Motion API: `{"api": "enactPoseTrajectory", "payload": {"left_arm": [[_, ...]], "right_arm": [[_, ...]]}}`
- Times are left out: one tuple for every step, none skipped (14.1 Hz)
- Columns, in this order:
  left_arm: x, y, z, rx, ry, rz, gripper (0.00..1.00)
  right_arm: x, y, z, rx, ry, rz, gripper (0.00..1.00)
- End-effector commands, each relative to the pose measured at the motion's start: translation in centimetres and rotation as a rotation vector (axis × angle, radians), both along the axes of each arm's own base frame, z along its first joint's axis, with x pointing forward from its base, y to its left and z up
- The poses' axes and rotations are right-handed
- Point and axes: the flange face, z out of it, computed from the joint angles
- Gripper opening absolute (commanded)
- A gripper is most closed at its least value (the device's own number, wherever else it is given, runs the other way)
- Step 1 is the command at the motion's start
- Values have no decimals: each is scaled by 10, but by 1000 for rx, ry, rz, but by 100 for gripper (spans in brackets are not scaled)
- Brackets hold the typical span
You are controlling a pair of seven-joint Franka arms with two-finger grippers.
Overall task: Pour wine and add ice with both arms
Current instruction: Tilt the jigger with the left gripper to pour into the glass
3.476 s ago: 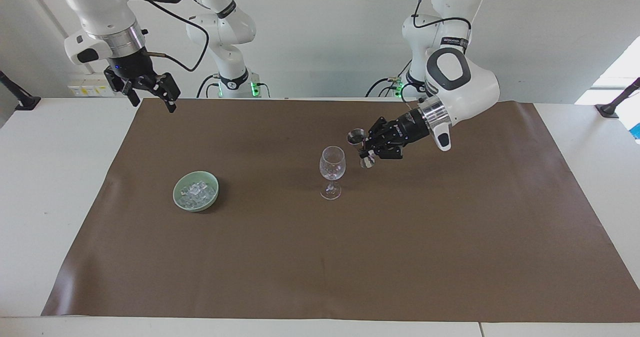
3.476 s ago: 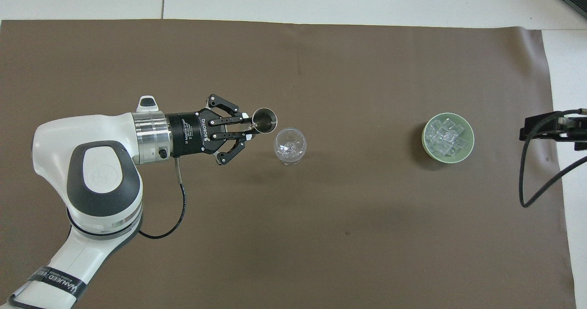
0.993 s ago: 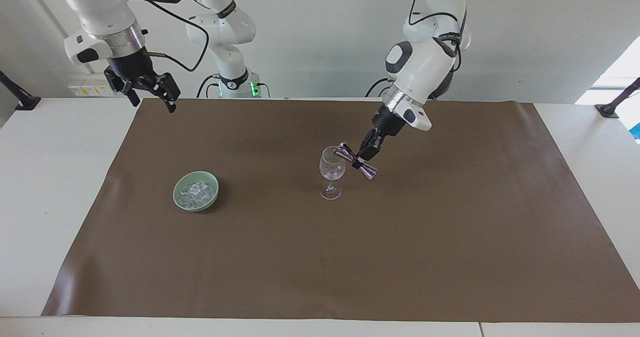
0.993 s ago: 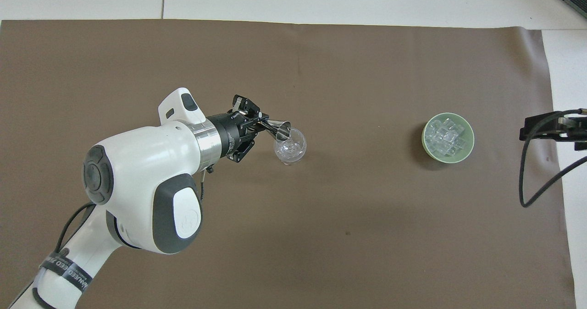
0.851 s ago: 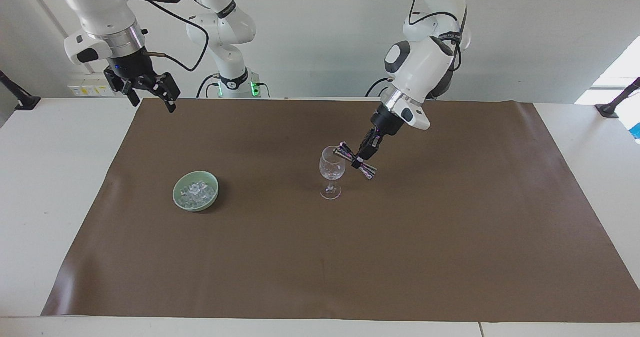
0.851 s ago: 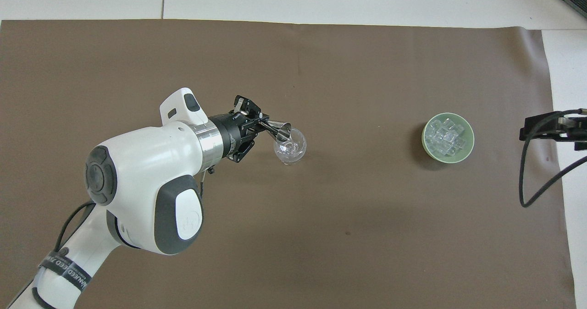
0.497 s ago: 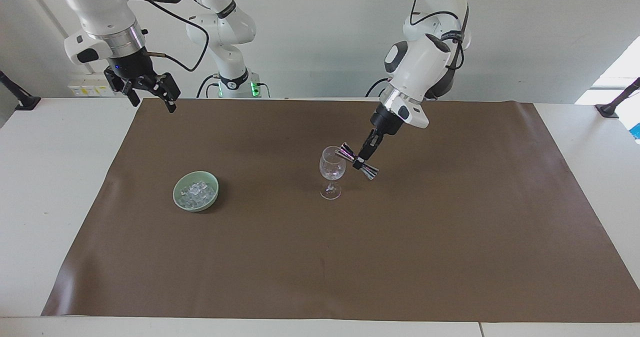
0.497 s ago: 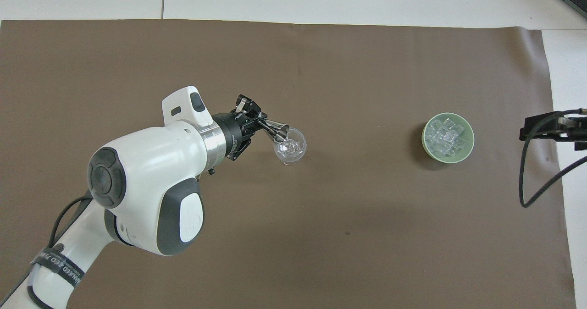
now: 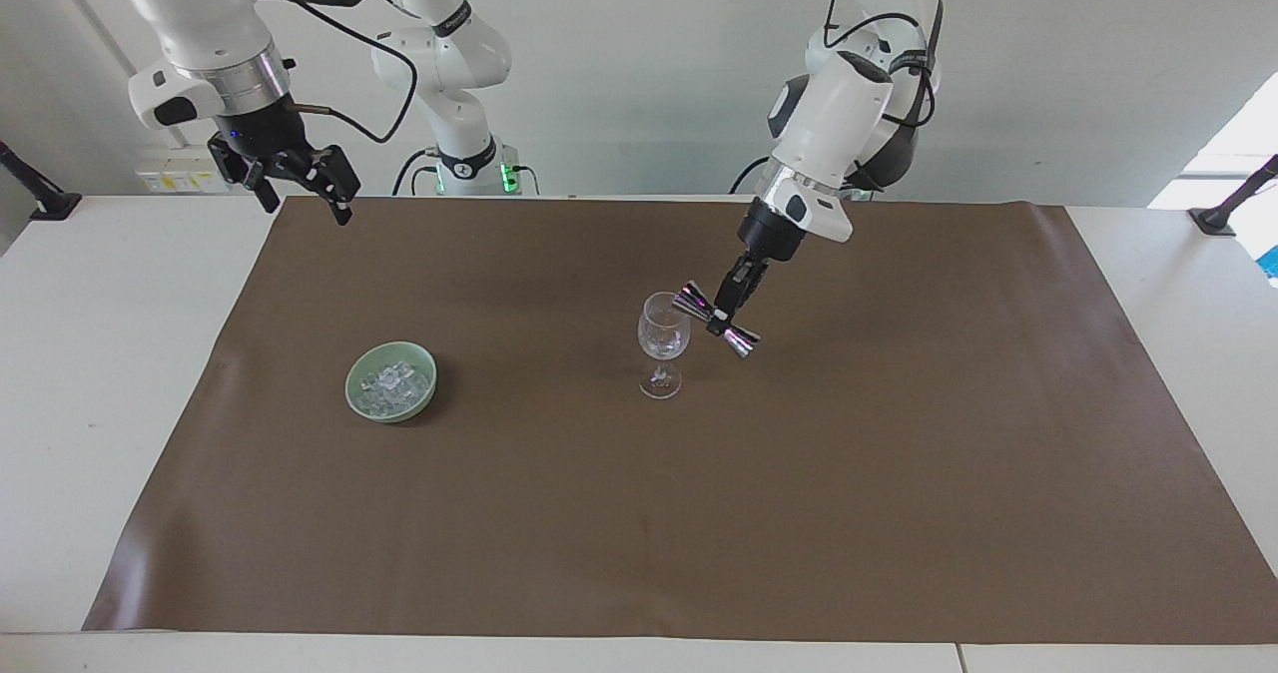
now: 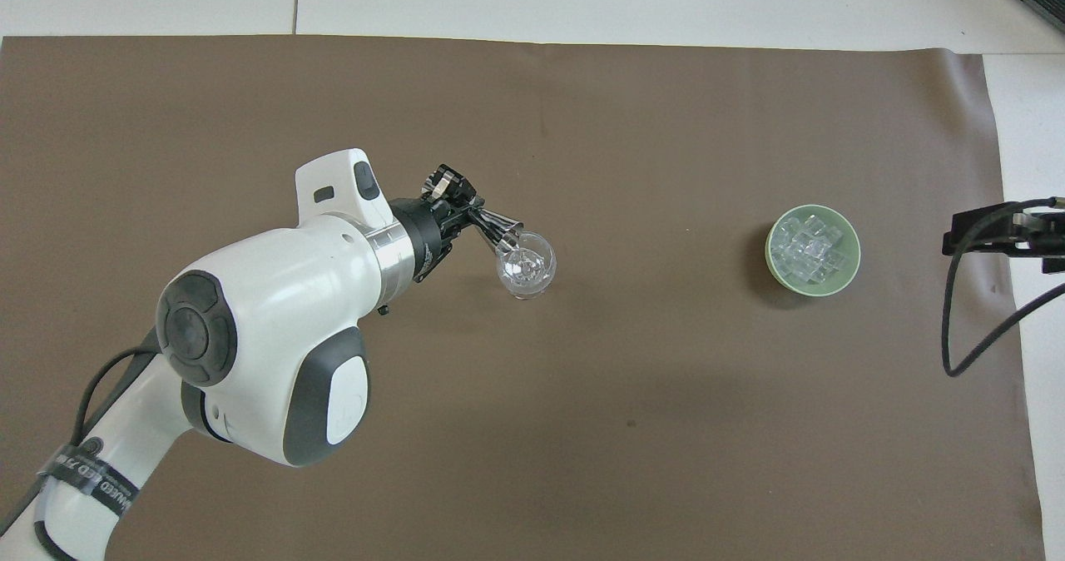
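Ice [image 9: 391, 382] heaped in a pale green bowl [image 9: 429, 381] on the brown mat [image 9: 639, 513], toward the right arm's end of the table. Wine glass [image 9: 663, 341] stands upright mid-mat, well apart from the bowl, bare mat between them. Left gripper [image 9: 726, 314] clenched on the waist of a shiny double-cone jigger [image 9: 740, 338], tilted with one mouth at the glass rim; overhead view shows that mouth over the glass bowl [image 10: 526, 265]. Left arm [image 10: 274, 345] covers the mat on its own side of the glass. Right gripper [image 9: 300, 182] hangs released, jaws spread, over the mat's side edge, about level with the bowl, holding nothing; arm waits. Nothing stands between that gripper and the bowl. Mat away from the robots is bare, wide room on every side of glass and bowl. White table [image 9: 90, 353] shows around the mat. Black clamp posts [image 9: 35, 192] at both table ends. White wall [image 9: 639, 64] at the robots' end.
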Motion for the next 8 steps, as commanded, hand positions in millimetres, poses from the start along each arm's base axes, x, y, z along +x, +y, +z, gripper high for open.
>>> {"api": "enactPoseTrajectory", "payload": {"left_arm": [[-1,-6,15,23,-44,-17,0],[0,-7,18,29,-54,-23,0],[-1,-9,20,48,-65,-39,0],[-1,-10,22,67,-62,-53,0],[0,-12,26,83,-64,-65,0],[1,-14,29,100,-71,-77,0],[-1,-15,30,112,-73,-87,0],[-1,-15,31,120,-78,-92,0]], "right_arm": [[-2,0,2,17,11,23,100],[-2,0,2,16,11,25,100],[-1,-1,2,16,9,22,100],[-1,0,2,16,9,23,100],[-2,-1,2,17,11,22,100],[-2,-1,2,17,11,22,100],[-1,0,3,15,9,25,100],[-2,-1,2,16,11,22,100]]}}
